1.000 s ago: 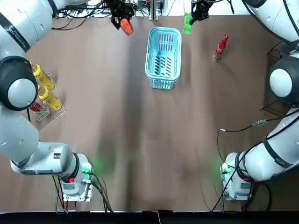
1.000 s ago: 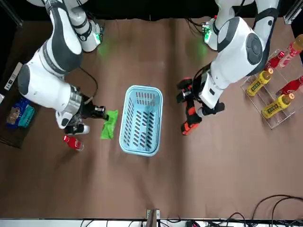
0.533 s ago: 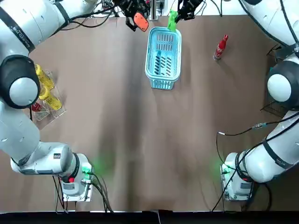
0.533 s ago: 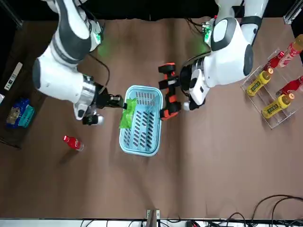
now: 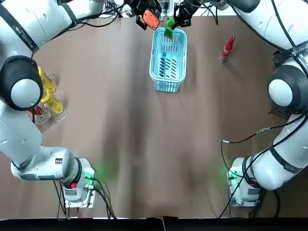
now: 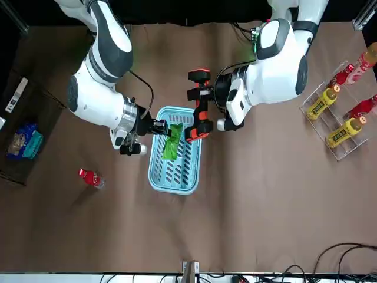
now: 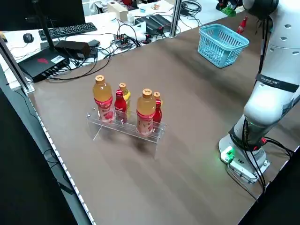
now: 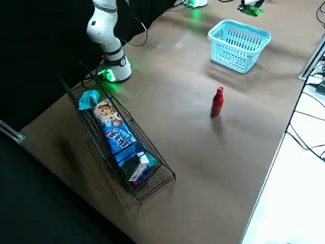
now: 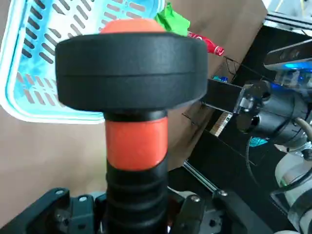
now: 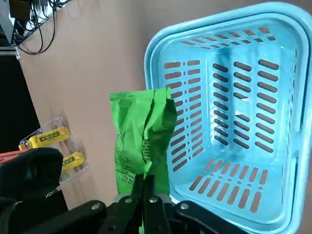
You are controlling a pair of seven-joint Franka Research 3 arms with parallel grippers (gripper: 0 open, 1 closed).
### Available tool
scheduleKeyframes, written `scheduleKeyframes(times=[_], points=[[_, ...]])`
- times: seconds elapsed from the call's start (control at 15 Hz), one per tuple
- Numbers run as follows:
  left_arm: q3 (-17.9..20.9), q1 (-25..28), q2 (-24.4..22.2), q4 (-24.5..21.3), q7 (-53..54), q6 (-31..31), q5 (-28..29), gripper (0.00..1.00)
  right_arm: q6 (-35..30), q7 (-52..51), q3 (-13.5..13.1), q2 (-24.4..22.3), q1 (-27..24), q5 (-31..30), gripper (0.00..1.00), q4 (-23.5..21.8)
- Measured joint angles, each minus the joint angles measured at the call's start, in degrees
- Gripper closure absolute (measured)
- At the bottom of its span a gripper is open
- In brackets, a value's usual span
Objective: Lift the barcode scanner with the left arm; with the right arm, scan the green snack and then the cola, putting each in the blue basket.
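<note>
Moved in from beside the blue basket (image 6: 172,190) to above it, right gripper (image 10: 145,187) clamped on the green snack (image 6: 171,140), left gripper (image 6: 213,111) clamped on the scanner (image 6: 197,109) just alongside; keep its face turned to the scanner, then release low inside.

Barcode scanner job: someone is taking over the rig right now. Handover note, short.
Left gripper: shut on the black-and-orange barcode scanner, lifted by the basket's near end.
Right gripper: shut on the green snack bag, held over the light-blue slotted plastic basket, close to the scanner.
Red cola bottle: upright on the table, to the robot's right of the basket, untouched.
Done: scanner lifted, snack picked up; whether it scanned cannot be told.
Left: drop snack in basket, then scan and basket the cola.
</note>
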Motion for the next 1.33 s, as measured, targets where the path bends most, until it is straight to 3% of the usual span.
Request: scheduleKeyframes(times=[0.47, 1.33], points=[[-0.19, -1.86, 4.46, 1.92, 5.24, 2.99, -0.09, 0.94, 0.01, 0.54, 0.0, 0.0, 0.36, 0.21, 0.98, 0.76], [-0.37, -2.16, 4.58, 2.19, -1.67, 0.67, -0.09, 0.94, 0.04, 0.55, -0.21, 0.0, 0.26, 0.27, 0.98, 1.38]])
